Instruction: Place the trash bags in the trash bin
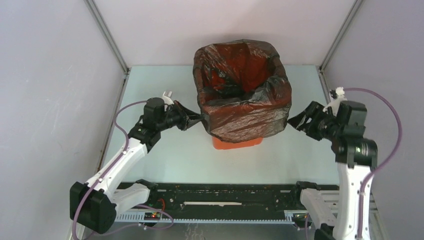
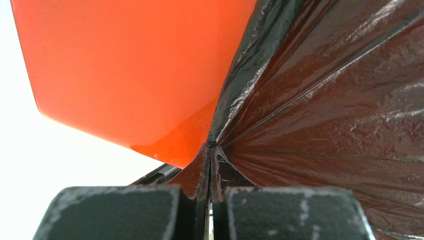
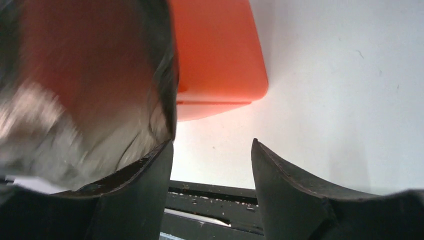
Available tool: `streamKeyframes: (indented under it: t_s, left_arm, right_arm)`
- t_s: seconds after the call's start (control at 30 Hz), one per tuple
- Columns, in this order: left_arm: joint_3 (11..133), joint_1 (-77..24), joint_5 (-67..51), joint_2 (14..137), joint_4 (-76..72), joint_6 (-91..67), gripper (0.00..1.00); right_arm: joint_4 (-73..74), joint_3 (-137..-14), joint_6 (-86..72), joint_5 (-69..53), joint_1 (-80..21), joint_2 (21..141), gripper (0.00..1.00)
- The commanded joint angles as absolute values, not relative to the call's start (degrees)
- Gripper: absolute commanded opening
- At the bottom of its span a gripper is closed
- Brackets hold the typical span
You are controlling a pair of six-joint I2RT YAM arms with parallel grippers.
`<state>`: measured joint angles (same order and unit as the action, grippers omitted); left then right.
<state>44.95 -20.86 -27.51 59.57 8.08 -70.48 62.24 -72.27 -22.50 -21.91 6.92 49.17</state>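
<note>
The orange trash bin (image 1: pixel 236 143) stands mid-table, lined and draped with a glossy black trash bag (image 1: pixel 250 112) that hangs over its rim and most of its sides. My left gripper (image 1: pixel 196 119) is shut on a pinched fold of the bag at the bin's left side; in the left wrist view the bag (image 2: pixel 325 100) fans out from the closed tips (image 2: pixel 211 146) beside the bare orange wall (image 2: pixel 135 75). My right gripper (image 1: pixel 295 121) is open and empty just right of the bag. In the right wrist view the blurred bag (image 3: pixel 75 100) lies against the left finger (image 3: pixel 145 185), with the bin (image 3: pixel 215 60) behind.
White walls with metal corner posts (image 1: pixel 107 35) enclose the table on three sides. A black rail (image 1: pixel 225 192) runs along the near edge between the arm bases; it also shows in the right wrist view (image 3: pixel 212 197).
</note>
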Motion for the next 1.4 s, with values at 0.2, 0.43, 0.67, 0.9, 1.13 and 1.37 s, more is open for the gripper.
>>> streamKeyframes:
  t_s: [0.2, 0.43, 0.67, 0.9, 1.13, 1.37]
  left_arm:
    - [47.7, -20.5, -31.0, 64.1, 6.3, -68.4, 0.0]
    - [49.0, -20.6, -31.5, 65.0, 6.0, -68.9, 0.0]
    - [48.5, -20.6, -31.8, 63.7, 5.9, -68.6, 0.0]
    - [48.5, -20.6, -31.3, 63.0, 5.8, -68.7, 0.0]
    - [48.6, -20.8, -31.0, 62.9, 6.1, -68.8, 0.0]
    - [48.8, -21.5, -29.9, 63.0, 9.4, -66.6, 0.0]
  right_arm:
    - [52.2, -71.5, -18.3, -36.7, 6.3, 36.4, 0.74]
    - [41.5, -68.9, -22.8, -35.2, 3.6, 43.6, 0.78]
    - [31.7, -62.7, -26.0, -37.3, 1.9, 47.3, 0.64]
    - [31.0, -54.0, -24.8, -35.8, 2.1, 47.2, 0.02]
    - [33.6, -52.7, -24.7, -34.5, 2.2, 47.5, 0.0]
    - [41.1, -53.3, -23.9, -35.2, 5.0, 50.6, 0.07]
